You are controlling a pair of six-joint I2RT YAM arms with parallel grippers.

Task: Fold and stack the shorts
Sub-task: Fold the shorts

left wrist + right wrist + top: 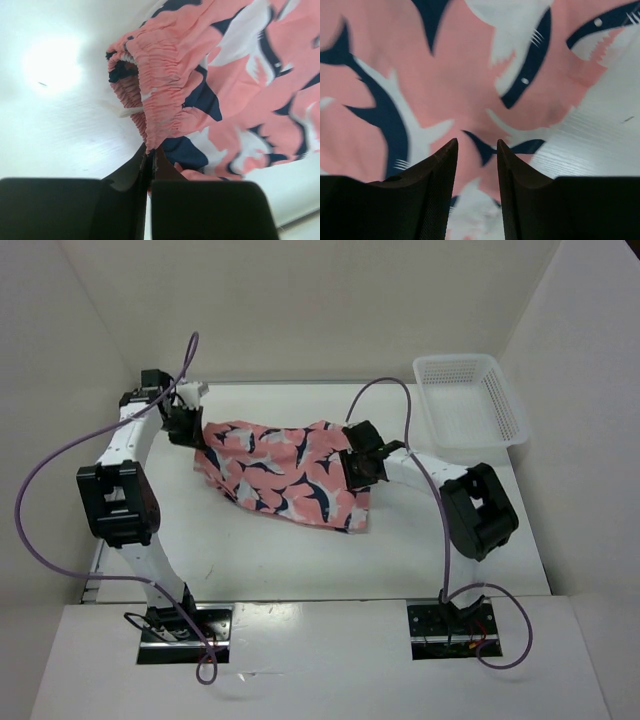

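The salmon-pink shorts with navy-and-white sharks lie crumpled across the middle of the white table. My left gripper is at their left end, and in the left wrist view it is shut on the gathered elastic waistband. The shorts spread away to the right. My right gripper is over their right end. In the right wrist view it stands open, its fingers apart just above the shorts, near their edge.
A white mesh basket stands at the back right of the table. White walls enclose the table on the left, back and right. Purple cables loop off both arms. Bare tabletop shows beside the cloth's right edge.
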